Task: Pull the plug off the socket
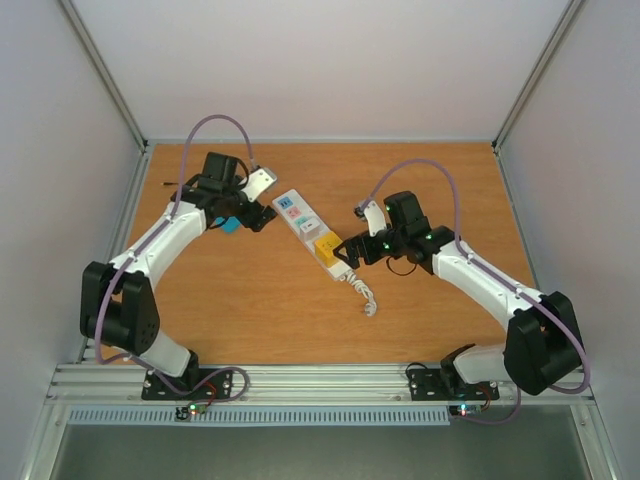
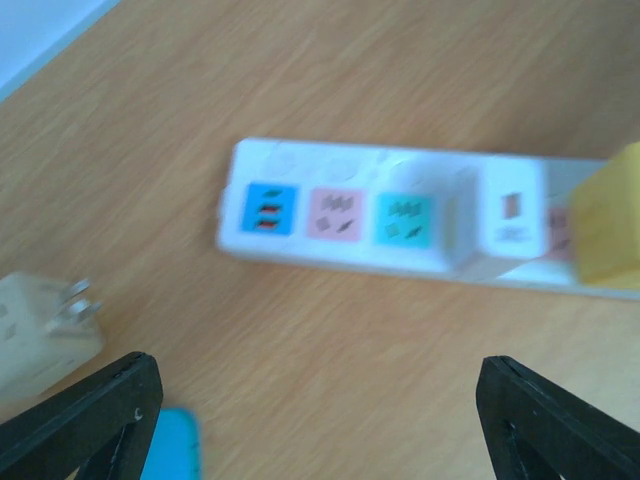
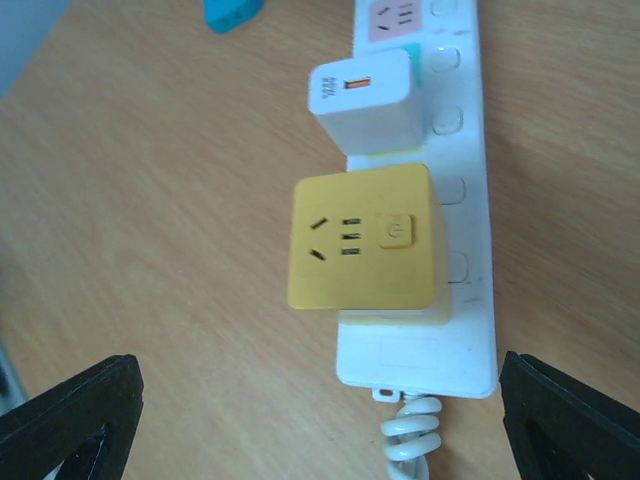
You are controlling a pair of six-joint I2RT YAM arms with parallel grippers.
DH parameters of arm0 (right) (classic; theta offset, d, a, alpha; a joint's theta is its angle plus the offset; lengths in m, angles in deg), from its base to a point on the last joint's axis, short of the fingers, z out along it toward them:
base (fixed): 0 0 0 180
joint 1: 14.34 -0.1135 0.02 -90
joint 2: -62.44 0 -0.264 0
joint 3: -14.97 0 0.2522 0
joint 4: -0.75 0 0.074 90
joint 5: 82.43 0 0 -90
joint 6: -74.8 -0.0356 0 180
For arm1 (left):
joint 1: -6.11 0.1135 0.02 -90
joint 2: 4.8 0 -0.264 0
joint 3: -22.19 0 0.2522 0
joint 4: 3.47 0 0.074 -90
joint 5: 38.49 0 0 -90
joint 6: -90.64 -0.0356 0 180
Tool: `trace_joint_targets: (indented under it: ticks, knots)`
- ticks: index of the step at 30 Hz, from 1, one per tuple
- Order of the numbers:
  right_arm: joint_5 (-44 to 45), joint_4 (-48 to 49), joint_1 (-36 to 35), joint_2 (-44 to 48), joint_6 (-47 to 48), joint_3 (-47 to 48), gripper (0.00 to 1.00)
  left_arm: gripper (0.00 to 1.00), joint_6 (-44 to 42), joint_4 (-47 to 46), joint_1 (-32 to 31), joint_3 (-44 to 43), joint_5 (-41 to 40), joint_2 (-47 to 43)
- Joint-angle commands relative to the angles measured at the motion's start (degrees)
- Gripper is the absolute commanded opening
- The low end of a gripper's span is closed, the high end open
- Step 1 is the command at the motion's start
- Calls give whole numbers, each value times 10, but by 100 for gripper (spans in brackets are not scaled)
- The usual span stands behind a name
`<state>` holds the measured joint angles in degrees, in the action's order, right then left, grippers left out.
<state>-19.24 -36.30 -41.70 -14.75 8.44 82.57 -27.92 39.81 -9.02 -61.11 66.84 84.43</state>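
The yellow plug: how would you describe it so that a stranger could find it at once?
On the wooden table a long white socket lies diagonally in the middle. At its end with the coiled cord sits the yellow plug. Unlike the smaller white plug beside it, it is a yellow cube with outlet holes on top.

White socket (image 1: pixel 297 214) lying diagonal, yellow plug (image 1: pixel 325 249) inserted

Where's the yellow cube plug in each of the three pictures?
Top external: the yellow plug sits mid-table, on the near end of the socket.
Left wrist: the yellow plug is cut off at the right edge.
Right wrist: the yellow plug is in the centre.
Shared landmark: the white charger plugged in right beside it.
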Motion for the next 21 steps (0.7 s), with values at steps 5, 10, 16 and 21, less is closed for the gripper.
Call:
trace_joint_targets:
  ticks: [5, 10, 16, 21]
  knots:
    - [39, 240, -3, 18, -77, -126, 99, 89, 69, 39, -91, -20, 93, -15]
    - [78, 331, -16, -4, -82, -177, 98, 90, 96, 30, -128, -17, 87, 2]
    - [103, 365, -41, -38, -71, -182, 98, 91, 108, 19, -164, -16, 67, 34]
    - [140, 363, -58, -43, -83, -180, 98, 91, 110, 15, -188, -18, 49, 58]
